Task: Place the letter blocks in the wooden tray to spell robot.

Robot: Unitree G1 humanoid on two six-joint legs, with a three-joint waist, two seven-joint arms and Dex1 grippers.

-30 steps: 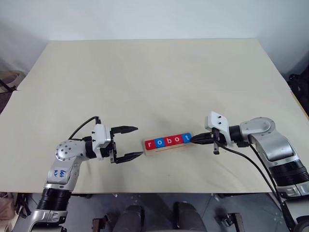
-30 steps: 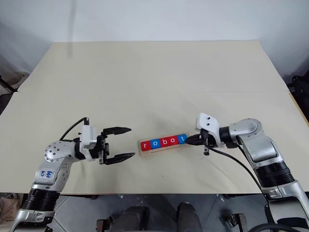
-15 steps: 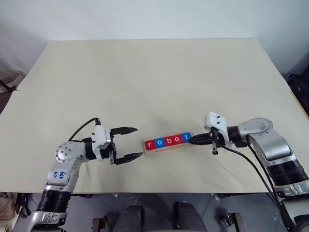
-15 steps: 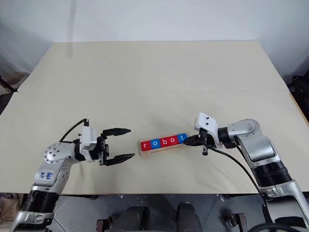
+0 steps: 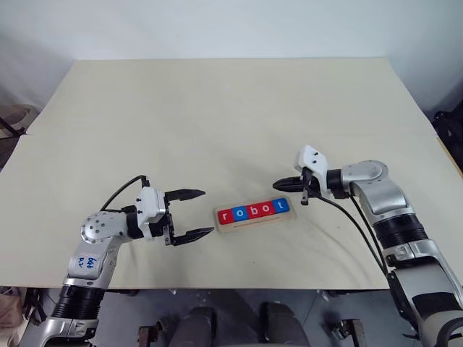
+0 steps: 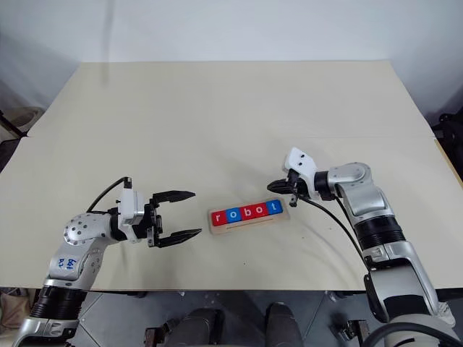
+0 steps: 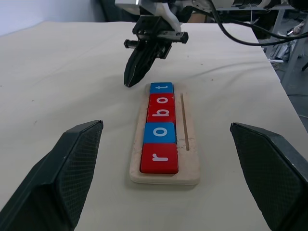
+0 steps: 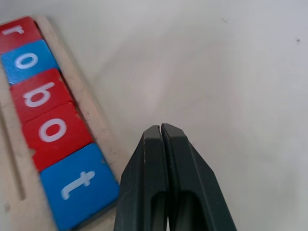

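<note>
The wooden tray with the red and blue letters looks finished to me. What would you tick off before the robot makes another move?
1. All five red and blue letter blocks sit in the long pale wooden tray: ok.
2. Letters read r, o, b, o, t in order: ok.
3. Blocks lie flat and flush in the slot: ok, as far as the left wrist view shows.
4. Right tool shut, empty, clear of the blue t block: ok.
5. Left tool open, empty, apart from the tray's r end: ok.
6. Tray fully on the beige table, away from its edges: ok.
</note>
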